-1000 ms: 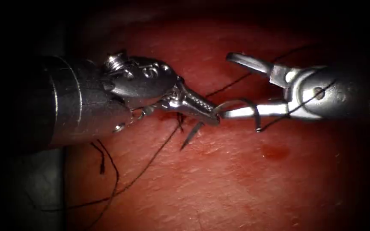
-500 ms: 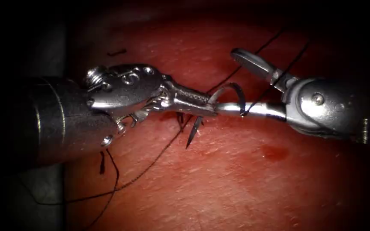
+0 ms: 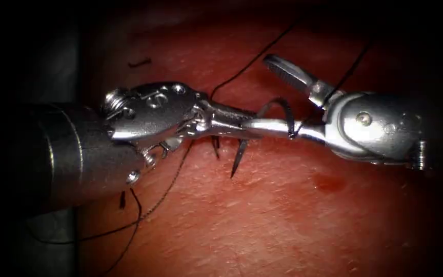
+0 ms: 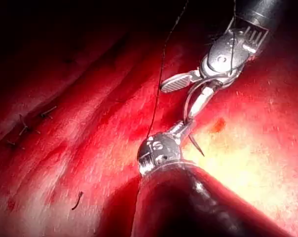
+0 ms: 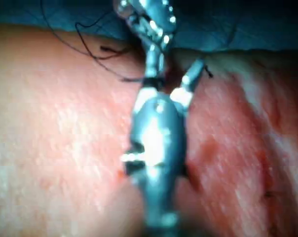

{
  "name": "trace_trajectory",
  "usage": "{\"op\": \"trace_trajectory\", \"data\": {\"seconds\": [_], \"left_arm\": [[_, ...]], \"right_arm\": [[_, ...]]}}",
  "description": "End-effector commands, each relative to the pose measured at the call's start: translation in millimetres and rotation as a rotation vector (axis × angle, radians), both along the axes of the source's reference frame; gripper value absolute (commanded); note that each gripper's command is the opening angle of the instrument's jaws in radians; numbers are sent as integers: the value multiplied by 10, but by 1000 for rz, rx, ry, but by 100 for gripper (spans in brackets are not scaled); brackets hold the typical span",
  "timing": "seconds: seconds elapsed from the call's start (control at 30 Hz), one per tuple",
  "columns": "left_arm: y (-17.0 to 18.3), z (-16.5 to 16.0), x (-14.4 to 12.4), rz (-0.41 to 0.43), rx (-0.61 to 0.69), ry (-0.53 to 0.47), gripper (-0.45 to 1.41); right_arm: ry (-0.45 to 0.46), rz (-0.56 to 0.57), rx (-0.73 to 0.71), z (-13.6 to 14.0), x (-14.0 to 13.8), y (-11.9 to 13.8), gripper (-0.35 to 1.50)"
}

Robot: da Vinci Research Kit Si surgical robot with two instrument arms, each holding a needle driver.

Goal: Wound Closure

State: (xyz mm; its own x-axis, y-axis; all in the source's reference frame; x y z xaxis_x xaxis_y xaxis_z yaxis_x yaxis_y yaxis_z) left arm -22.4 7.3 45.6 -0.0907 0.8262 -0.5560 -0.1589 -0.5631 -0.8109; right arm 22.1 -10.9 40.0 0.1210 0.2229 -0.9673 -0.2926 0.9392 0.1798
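Both tools meet above the tissue (image 3: 283, 215): the left tool (image 3: 242, 125) clenches the needle (image 3: 278, 110) near mid-curve, free of tissue; the right tool (image 3: 270, 95) gapes, holding nothing, thread (image 3: 242, 69) looped around it.

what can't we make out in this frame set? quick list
- Where along its curve the left claw grips the needle: endoscope view, the right claw's lower jaw overlaps that spot.
- Whether the thread is wound around that lower jaw or just crosses it: too fine.
- Thread's far ends: lost in the endoscope view's dark margins.
- Right wrist view: needle blurred beyond recognition.
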Motion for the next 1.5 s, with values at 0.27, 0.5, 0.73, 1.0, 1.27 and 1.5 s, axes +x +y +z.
{"op": "trace_trajectory", "data": {"seconds": [0.27,0.5,0.73,1.0,1.27,1.5], "left_arm": [[0,8,-4,-20,48,-29,-45],[1,7,-2,-22,78,-49,-45],[1,7,-3,-20,84,-58,-45],[0,11,-3,-15,82,-64,-45],[-1,13,-2,-14,80,-64,-45],[-2,12,-3,-10,79,-68,-45]], "right_arm": [[-28,-19,-126,-4,3,-2,46],[-51,-43,-185,-2,3,-7,37],[-55,-45,-202,-3,3,-8,26],[-46,-52,-208,-8,6,-9,22],[-42,-57,-207,-11,7,-8,27],[-23,-72,-210,-9,6,-8,-35]]}}
